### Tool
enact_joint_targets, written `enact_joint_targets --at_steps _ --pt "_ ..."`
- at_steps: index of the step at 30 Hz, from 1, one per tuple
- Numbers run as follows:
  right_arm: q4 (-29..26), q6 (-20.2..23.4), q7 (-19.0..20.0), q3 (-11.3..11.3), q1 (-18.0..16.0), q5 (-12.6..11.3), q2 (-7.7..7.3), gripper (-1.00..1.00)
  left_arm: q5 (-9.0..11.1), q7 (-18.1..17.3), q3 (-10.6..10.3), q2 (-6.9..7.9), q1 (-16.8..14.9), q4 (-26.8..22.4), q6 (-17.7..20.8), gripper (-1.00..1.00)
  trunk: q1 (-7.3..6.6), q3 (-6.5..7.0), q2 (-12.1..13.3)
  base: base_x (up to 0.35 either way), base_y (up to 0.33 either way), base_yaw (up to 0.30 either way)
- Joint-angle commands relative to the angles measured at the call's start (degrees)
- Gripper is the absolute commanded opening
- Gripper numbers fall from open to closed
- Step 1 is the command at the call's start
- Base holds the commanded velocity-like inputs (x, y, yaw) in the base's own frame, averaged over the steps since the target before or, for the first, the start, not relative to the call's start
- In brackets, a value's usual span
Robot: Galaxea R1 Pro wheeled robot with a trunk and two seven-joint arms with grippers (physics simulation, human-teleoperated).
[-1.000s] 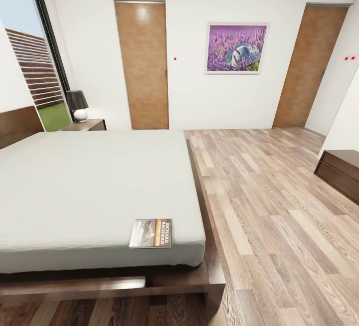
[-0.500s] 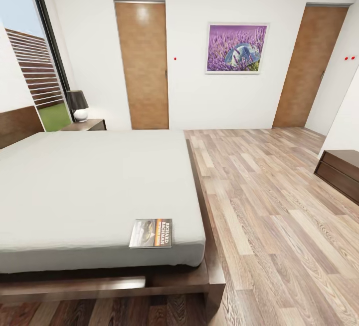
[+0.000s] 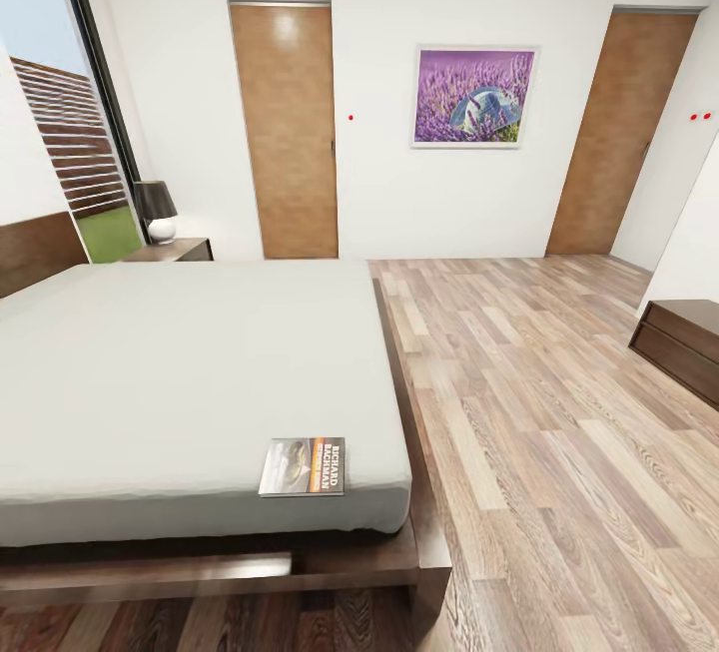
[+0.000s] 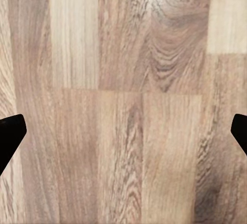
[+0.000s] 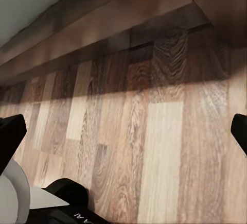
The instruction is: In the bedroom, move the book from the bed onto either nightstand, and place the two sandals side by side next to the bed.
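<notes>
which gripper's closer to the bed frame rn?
Right. The right gripper looks at floor with the bed base's edge just ahead. The left gripper faces bare floor planks.

you have open wood floor across the right half of the frame. the bed fills the lower left, and a dark cabinet juts in at the right edge.

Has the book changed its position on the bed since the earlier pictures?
No. In the head view the book lies at the same spot near the mattress's front right corner of the bed, with the same gap to that edge as before.
</notes>
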Motion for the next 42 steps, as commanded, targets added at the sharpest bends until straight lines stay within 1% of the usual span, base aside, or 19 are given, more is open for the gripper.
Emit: enact_joint_targets --at_steps 1,10,24,27,29,30,32,34,36,37,40,42 --pt "0.10 -0.28 0.25 -0.33 -0.05 0.08 -0.02 1.00 0.14 -0.23 0.08 0.02 -0.02 0.07 -0.16 1.00 -0.01 -0.05 -0.02 0.000 0.000 0.000" --pt "0.06 -0.39 0.02 -1.41 -0.02 -0.06 0.17 1.00 0.14 -0.24 0.10 0.02 -0.04 0.06 -0.15 1.00 -0.01 -0.05 -0.02 0.000 0.000 0.000" --pt "-0.33 -0.98 -0.80 -1.62 -0.02 -0.29 0.75 1.00 0.20 -0.34 0.11 0.21 -0.04 0.18 -0.15 1.00 -0.01 -0.05 -0.02 0.000 0.000 0.000" --pt "-0.55 -1.00 -1.02 -1.61 -0.04 -0.41 0.90 1.00 0.28 -0.85 0.15 0.38 0.00 0.22 -0.12 1.00 -0.01 -0.05 -0.02 0.000 0.000 0.000" --pt "-0.72 -1.02 -1.17 -1.63 -0.14 -0.48 0.96 1.00 0.80 -1.84 0.20 0.52 0.03 0.26 -0.10 1.00 -0.01 -0.05 -0.02 0.000 0.000 0.000" --pt "-0.81 -1.02 -1.21 -1.66 -0.26 -0.52 0.98 1.00 1.39 -2.59 0.21 0.63 0.16 0.27 -0.09 1.00 -0.01 -0.05 -0.02 0.000 0.000 0.000" --pt "-0.96 -1.02 -1.18 -1.70 -0.75 -0.57 1.09 1.00 3.21 -4.50 0.24 1.05 0.72 0.27 -0.05 1.00 -0.01 -0.05 -0.02 0.000 0.000 0.000" --pt "-1.04 -0.98 -1.14 -1.72 -1.44 -0.60 1.23 1.00 5.70 -6.65 0.24 1.83 1.59 0.23 -0.02 1.00 -0.01 -0.05 -0.02 0.000 0.000 0.000" --pt "-1.09 -0.86 -1.13 -1.74 -2.23 -0.67 1.34 1.00 8.55 -8.92 0.22 2.98 2.43 0.20 -0.01 1.00 -0.01 -0.05 -0.02 0.000 0.000 0.000" --pt "-1.09 -0.86 -1.13 -1.74 -2.23 -0.67 1.34 1.00 8.55 -8.92 0.22 2.98 2.43 0.20 -0.01 1.00 -0.01 -0.05 -0.02 0.000 0.000 0.000" --pt "-1.11 -0.67 -1.23 -1.75 -3.77 -1.02 1.63 1.00 13.03 -12.77 0.21 5.27 3.24 0.23 0.05 1.00 -0.01 -0.05 -0.02 0.000 0.000 0.000" --pt "-1.10 -0.58 -1.31 -1.76 -4.74 -1.37 1.77 1.00 16.03 -15.67 0.19 7.18 3.56 0.28 0.09 1.00 -0.01 -0.05 -0.02 0.000 0.000 0.000"
